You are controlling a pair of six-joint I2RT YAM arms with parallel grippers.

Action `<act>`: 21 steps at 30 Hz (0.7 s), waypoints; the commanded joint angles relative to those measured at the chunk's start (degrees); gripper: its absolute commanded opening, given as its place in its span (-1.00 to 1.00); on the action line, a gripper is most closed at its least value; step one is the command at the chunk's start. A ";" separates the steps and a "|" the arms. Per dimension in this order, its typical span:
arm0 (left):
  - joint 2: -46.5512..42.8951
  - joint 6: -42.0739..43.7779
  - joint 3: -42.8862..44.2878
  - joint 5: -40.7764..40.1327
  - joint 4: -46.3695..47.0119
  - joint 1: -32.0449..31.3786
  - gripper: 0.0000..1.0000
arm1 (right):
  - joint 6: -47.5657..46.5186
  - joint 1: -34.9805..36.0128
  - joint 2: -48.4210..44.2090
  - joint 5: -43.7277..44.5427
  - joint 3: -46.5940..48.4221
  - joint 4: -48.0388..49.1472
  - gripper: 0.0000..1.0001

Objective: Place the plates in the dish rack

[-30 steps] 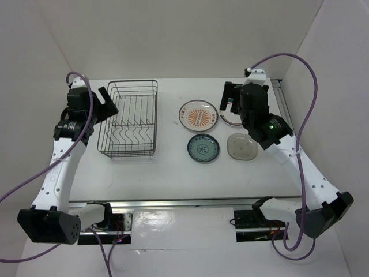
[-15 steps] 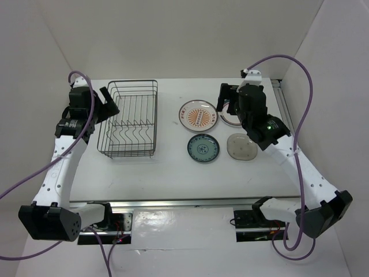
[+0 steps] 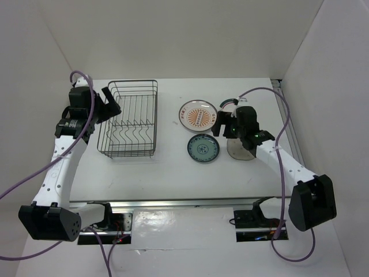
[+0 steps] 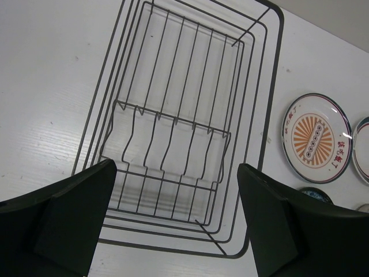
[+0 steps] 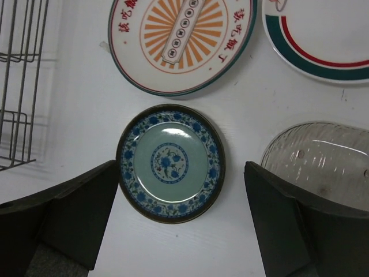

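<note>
The dish rack point(image 3: 128, 118) is a dark wire basket at the table's left; it also shows in the left wrist view point(image 4: 179, 133). The white plate with orange centre point(image 3: 198, 115) lies right of it. The blue-green plate point(image 3: 203, 148) lies nearer, and the translucent grey-beige plate point(image 3: 245, 153) is partly under my right arm. My right gripper point(image 3: 222, 128) is open and empty above the plates. In its wrist view point(image 5: 181, 225) the blue-green plate point(image 5: 171, 163) lies between the fingers, the grey-beige plate point(image 5: 323, 161) at right. My left gripper point(image 3: 109, 104) is open and empty, over the rack's left side point(image 4: 173, 231).
A fourth white plate with a green and red rim point(image 5: 323, 40) lies right of the orange plate point(image 5: 183, 40). White walls close in the table at the back and sides. A purple cable trails from each arm.
My right arm has dropped and swung left and nearer, now low over the plates and covering part of the grey-beige one. My left arm has barely moved.
</note>
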 commanded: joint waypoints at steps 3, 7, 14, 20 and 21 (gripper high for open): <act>-0.14 0.80 1.88 4.27 2.15 0.10 1.00 | 3.03 -5.54 -0.21 -9.26 -2.43 15.41 0.89; -0.14 0.80 1.88 4.80 2.16 0.10 1.00 | 5.05 -8.89 5.24 -13.65 -1.29 18.40 0.83; -0.14 0.80 1.88 5.33 2.69 0.10 1.00 | 6.11 -9.41 15.07 -10.93 2.41 20.33 0.83; -0.14 1.33 1.88 5.33 2.69 0.10 1.00 | 7.87 -9.42 18.95 -12.08 3.63 24.29 0.80; -0.14 1.33 1.88 5.33 2.69 0.10 1.00 | 8.39 -9.42 20.52 -11.55 3.64 24.29 0.80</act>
